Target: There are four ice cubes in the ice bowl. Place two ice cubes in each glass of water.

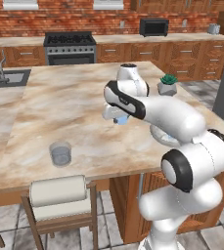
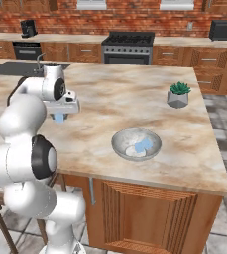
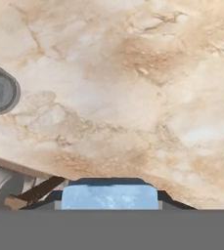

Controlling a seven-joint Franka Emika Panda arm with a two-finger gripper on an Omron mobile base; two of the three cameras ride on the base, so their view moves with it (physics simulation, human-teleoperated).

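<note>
Gripper (image 3: 109,195) above marble counter (image 1: 59,102), jaws clamped on light-blue ice cube (image 3: 109,196). Glass of water (image 1: 60,154) stands near counter's front edge, left of gripper, well apart. Ice bowl (image 2: 120,144) sits right of arm, pale blue ice cubes (image 2: 143,144) inside. Small potted plant (image 2: 178,95) beyond bowl.

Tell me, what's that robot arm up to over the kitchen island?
The gripper is holding a light-blue ice cube above the marble counter, away from the ice bowl, which still has ice in it. One glass of water stands near the counter's front edge, by the chair. The cube isn't in a glass yet.
</note>
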